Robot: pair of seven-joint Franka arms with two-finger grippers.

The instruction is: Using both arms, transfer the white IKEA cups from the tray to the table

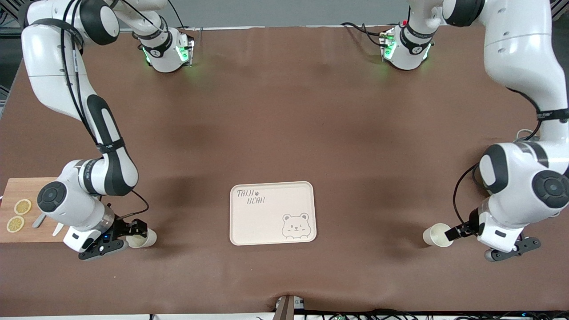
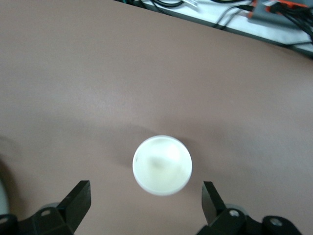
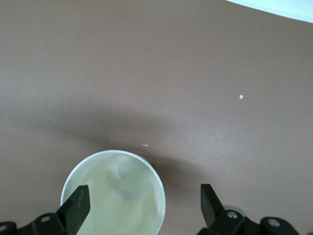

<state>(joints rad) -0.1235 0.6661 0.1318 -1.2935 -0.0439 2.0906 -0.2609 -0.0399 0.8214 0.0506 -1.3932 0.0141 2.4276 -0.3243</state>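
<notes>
Two white IKEA cups stand upright on the brown table, one at each end and both nearer the front camera than the tray. One cup is at the right arm's end. My right gripper is low over it and open, with one fingertip over the rim and the other well clear. The other cup is at the left arm's end. My left gripper is open high above it, and the cup lies below the fingertips, touching neither.
A cream tray with a bear drawing lies midway between the two cups. A wooden board with lemon slices sits at the right arm's end, beside that arm's wrist. Cables run along the table edge nearest the front camera.
</notes>
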